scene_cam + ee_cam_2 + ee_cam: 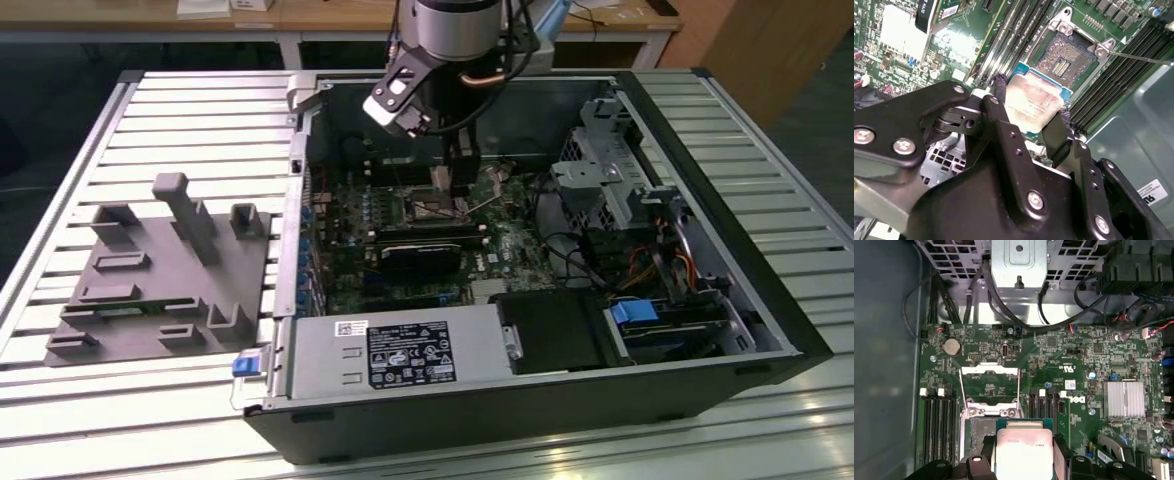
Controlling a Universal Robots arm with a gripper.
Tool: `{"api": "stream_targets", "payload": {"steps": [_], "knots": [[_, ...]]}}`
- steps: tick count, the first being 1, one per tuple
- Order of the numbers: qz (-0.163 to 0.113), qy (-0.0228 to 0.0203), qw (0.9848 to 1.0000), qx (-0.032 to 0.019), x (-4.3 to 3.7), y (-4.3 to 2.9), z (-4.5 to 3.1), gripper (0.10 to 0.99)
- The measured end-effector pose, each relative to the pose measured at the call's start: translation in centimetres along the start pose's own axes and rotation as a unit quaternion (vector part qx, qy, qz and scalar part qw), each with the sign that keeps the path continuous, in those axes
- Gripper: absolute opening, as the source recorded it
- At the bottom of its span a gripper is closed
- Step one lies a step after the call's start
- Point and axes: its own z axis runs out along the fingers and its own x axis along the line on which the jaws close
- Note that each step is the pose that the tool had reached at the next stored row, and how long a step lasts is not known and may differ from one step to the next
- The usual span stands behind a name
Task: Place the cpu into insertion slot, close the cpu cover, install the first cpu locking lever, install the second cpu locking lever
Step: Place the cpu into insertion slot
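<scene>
1. The gripper (1029,112) is holding the cpu (1036,100) with its jaws wide apart, one black finger on each of two opposite edges, metal top facing up.
2. The cpu hangs low inside the case (747,300), partly over the slot (1066,57) and off to one side of it. It is not seated. Whether a corner already touches the slot's rim I cannot tell.
3. The step in hand looks to be the placing itself, and the later steps are untouched. The cover (989,387) stands open behind the slot, its window showing the board (1064,355) through it.
4. To do it well, I would judge:
   - keep the cpu flat, since a tilt would land one edge first;
   - square its sides to the slot's rim before going down;
   - come down straight, with no sliding across the contact field in the slot's centre, which looks delicate;
   - let go only once it rests level inside the rim.
5. Around the slot:
   - memory slots (1019,30) run close along both sides, leaving the fingers little room;
   - a thin lever (1141,58) sticks out from the slot's corner, near one finger's path;
   - the open cover stands just beside the slot and could be knocked.
6. Further off, a finned silver heatsink (1124,397) and loose cables (1004,305) lie well apart from the slot and should not interfere.
</scene>
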Motion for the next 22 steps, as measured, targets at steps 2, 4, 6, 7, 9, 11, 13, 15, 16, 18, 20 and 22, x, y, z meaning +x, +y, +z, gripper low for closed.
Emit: {"api": "stream_targets", "payload": {"steps": [2, 4, 6, 7, 9, 11, 13, 15, 16, 18, 20, 22], "knots": [[0.000, 0.0001, 1.0000, -0.0072, 0.00, -0.20, 0.09, 0.537], [0.000, 0.0003, 0.9999, -0.0155, 0.00, -0.45, 0.18, 0.537], [0.000, 0.0004, 0.9998, -0.0221, -0.01, -0.79, 0.33, 0.537], [0.000, 0.0005, 0.9997, -0.0242, -0.01, -0.96, 0.43, 0.537], [0.000, 0.0005, 0.9997, -0.0257, 0.02, -1.20, 0.74, 0.537], [0.000, 0.0004, 0.9997, -0.0258, 0.14, -1.30, 1.08, 0.537], [0.000, 0.0004, 0.9997, -0.0257, 0.43, -1.38, 1.33, 0.537], [-0.001, 0.0005, 0.9997, -0.0257, 0.80, -1.47, 1.54, 0.537], [-0.001, 0.0007, 0.9997, -0.0258, 0.99, -1.53, 1.65, 0.537], [-0.003, 0.0009, 0.9997, -0.0258, 1.32, -1.70, 1.82, 0.537], [-0.006, 0.0010, 0.9996, -0.0258, 1.60, -1.87, 1.99, 0.537], [-0.009, 0.0012, 0.9996, -0.0259, 1.78, -1.98, 2.21, 0.537]]}}
